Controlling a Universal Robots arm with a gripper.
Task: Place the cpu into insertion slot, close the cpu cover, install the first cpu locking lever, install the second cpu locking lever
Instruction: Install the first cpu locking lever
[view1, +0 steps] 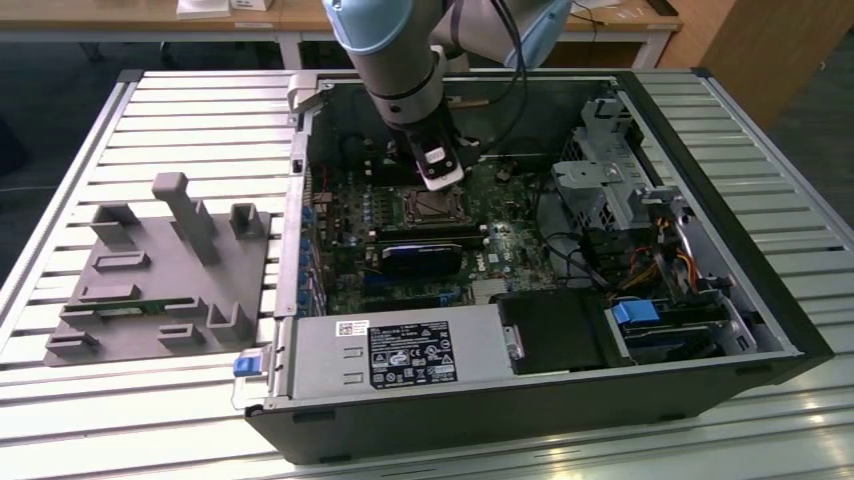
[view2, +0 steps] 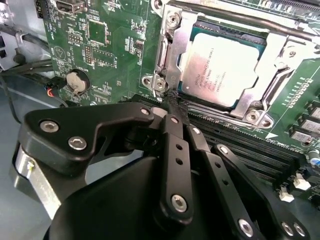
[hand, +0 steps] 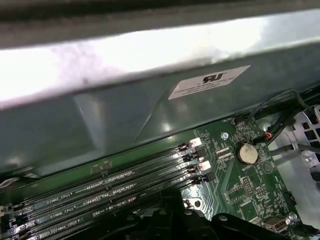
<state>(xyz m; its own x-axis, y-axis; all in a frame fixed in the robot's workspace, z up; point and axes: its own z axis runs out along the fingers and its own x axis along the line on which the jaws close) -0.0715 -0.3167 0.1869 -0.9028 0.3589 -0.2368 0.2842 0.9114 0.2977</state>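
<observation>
1. We see the cpu (view2: 222, 67), a flat square chip with a dull silver top, already lying in the insertion slot (view2: 186, 95) on the green motherboard (view2: 107, 50) in the second wrist view.
2. The cpu cover (view2: 172, 55), a thin silvery frame, lies flat around the chip with the chip showing through its window, so we judge the first two steps done.
3. A thin metal locking lever (view2: 235, 20) runs along the far edge of the socket; whether either lever is latched we cannot tell.
4. The gripper (view2: 175, 107) sits at the near corner of the socket, beside the black memory slots (view2: 240, 142). Its fingers look clenched together at the tip; what they press on, if anything, is hidden by the tip.
5. In the exterior view the arm (view1: 400, 70) reaches down into an open computer case (view1: 747, 330) on a slatted bench (view1: 200, 110), and the socket's details are hard to make out there.
</observation>
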